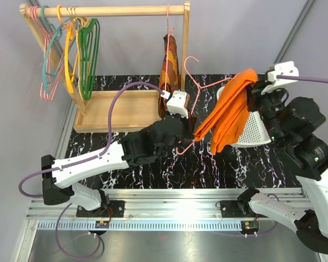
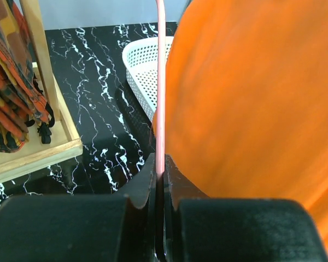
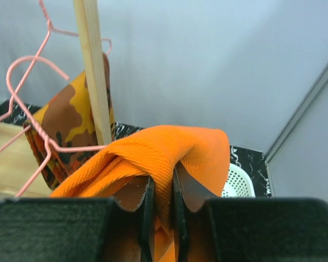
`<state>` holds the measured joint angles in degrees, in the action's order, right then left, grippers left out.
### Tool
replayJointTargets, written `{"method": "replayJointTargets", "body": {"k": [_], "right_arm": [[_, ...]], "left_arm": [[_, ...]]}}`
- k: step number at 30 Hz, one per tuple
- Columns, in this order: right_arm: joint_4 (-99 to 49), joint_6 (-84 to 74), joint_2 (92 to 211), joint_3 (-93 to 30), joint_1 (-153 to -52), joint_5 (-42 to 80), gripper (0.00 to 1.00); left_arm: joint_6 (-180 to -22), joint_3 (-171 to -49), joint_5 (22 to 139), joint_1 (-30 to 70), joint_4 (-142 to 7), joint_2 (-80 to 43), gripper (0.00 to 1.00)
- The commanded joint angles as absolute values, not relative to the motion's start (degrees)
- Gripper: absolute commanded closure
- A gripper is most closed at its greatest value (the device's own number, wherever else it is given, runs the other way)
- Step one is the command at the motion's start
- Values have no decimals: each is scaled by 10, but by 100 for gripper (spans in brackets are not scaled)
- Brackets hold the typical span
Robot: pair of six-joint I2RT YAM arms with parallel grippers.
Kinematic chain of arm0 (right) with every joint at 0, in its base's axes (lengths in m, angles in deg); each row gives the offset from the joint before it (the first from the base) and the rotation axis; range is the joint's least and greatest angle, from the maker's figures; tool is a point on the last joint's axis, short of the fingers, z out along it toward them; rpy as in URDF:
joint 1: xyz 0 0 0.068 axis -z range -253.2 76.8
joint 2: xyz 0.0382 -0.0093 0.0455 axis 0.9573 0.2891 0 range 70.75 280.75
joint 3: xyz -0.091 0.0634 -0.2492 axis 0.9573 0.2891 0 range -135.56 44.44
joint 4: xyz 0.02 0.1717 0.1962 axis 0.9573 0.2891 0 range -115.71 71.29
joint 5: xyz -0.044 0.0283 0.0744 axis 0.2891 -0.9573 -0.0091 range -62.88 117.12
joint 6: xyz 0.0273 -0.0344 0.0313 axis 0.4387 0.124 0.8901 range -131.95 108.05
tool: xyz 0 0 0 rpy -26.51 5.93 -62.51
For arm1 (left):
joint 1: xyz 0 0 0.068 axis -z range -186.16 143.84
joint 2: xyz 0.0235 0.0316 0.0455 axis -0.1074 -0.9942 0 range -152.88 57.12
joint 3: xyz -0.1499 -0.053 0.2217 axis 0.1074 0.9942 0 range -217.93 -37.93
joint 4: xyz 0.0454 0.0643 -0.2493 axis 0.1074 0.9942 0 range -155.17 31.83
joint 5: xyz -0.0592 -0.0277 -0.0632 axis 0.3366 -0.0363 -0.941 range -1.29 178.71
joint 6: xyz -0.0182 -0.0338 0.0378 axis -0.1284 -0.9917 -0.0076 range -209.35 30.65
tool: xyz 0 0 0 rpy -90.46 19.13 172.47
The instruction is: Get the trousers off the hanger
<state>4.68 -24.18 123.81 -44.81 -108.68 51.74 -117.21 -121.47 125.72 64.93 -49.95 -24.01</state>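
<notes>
Fingers [image 2: 144, 188] of the left gripper [image 2: 160, 183] are pressing together on the thin pink wire of the hanger [image 2: 160, 82], which is running straight toward 12 o'clock in the left wrist view. At 3 o'clock of that wire, the trousers [image 2: 251, 109] are filling the view as a blurred orange mass and touching the wire's side. The right gripper [image 3: 161, 191] is pinching a thick fold of the same orange cloth between its two fingers, holding it above the table.

In the top view we are seeing the trousers stretching from the right gripper at 2 o'clock down toward the left gripper near the centre, with a loose flap hanging toward 6 o'clock. The hanger's hook is pointing toward 12 o'clock, just beside the right post of the wooden rack [image 1: 185, 49]. We cannot tell whether the cloth is threaded over the hanger's lower bar.

A white basket [image 1: 254, 131] is sitting at 3 o'clock on the black marbled table [image 1: 142, 164], partly hidden behind the cloth. The rack is spanning 11 to 12 o'clock, carrying a patterned garment [image 1: 169, 71] on another pink hanger [image 1: 168, 22] and a bunch of coloured hangers [image 1: 71, 54].
</notes>
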Motion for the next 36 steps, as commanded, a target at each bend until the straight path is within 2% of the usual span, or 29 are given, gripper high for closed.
{"method": "replayJointTargets", "body": {"k": [1,16,24,28,29,31,36], "right_arm": [[-35,-243,1230,-529,-1088,569,100],[24,-315,1314,-661,-1088,742,100],[-22,-334,1341,-620,-1083,802,100],[34,-290,1402,-655,-1013,769,100],[97,-232,1417,-685,-943,706,100],[138,-191,1441,-698,-892,654,100],[94,-172,1448,-605,-846,660,100]], "left_arm": [[-1146,-1196,1234,655,-544,-215,100],[-1074,-1089,1260,717,-538,-172,100],[-1074,-1020,1267,729,-521,-116,100],[-1080,-992,1254,729,-494,-95,100],[-1082,-978,1250,729,-491,-89,100],[-1086,-964,1243,731,-480,-67,100],[-1089,-935,1227,734,-440,-15,100]]}}
